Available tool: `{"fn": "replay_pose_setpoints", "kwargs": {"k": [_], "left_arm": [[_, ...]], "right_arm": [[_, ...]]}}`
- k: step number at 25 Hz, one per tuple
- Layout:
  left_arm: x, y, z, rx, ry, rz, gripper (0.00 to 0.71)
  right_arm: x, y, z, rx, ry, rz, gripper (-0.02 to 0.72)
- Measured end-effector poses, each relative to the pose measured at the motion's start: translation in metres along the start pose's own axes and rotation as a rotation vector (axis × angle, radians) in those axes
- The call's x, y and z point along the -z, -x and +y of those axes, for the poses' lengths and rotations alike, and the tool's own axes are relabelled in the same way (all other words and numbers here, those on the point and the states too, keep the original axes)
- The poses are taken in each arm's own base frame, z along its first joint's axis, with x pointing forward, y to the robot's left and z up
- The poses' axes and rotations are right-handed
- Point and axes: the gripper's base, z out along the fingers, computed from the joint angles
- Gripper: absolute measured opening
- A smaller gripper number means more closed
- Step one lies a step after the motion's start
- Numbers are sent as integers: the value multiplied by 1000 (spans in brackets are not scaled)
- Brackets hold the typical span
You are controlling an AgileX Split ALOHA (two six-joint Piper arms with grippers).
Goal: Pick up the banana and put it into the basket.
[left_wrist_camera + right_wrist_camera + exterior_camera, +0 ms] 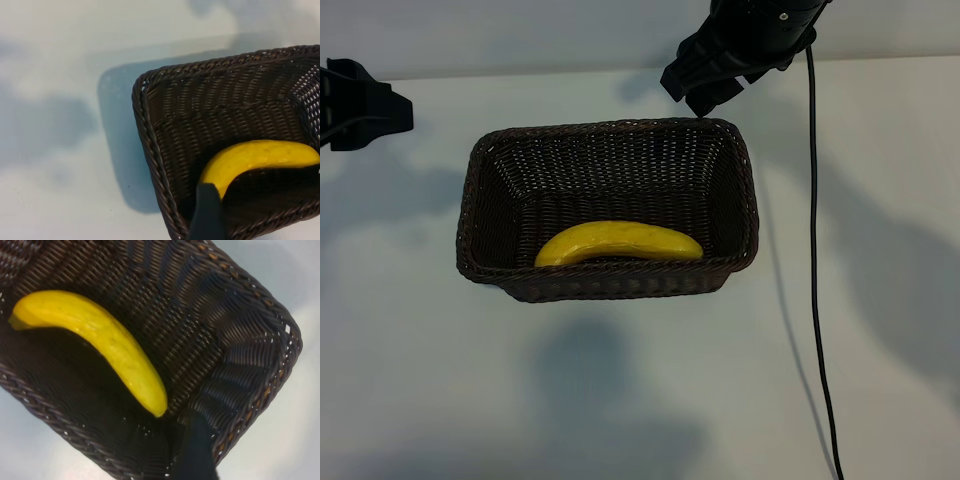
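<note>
Banana [620, 242] is lying flat inside the wicker basket [480, 160], along its near wall, so the drop looks done. Right gripper [705, 85] is hanging jaws apart, empty, over the far rim; left gripper [365, 105] is sitting off at the side, also spread and empty.

Exterior view: left gripper [360, 118], matte black, blocky and angular. Right gripper [712, 82], also matte black, built of chunky faceted housings with a small pale screw head on its top; a thin black cable [816, 300] hangs from the arm and trails across the white table. Wrist views: one dark, rounded finger [206, 215] of each gripper shows, smooth and unmarked
</note>
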Motion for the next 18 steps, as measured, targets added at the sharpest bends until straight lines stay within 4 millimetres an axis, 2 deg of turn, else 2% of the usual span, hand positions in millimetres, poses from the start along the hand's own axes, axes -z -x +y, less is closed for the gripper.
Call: {"fn": "replay_pose_setpoints", "kwargs": {"k": [18], "left_arm": [[0, 1, -3, 30, -29, -11, 562]], "right_arm": [[0, 0, 0, -2, -2, 0, 564]]}}
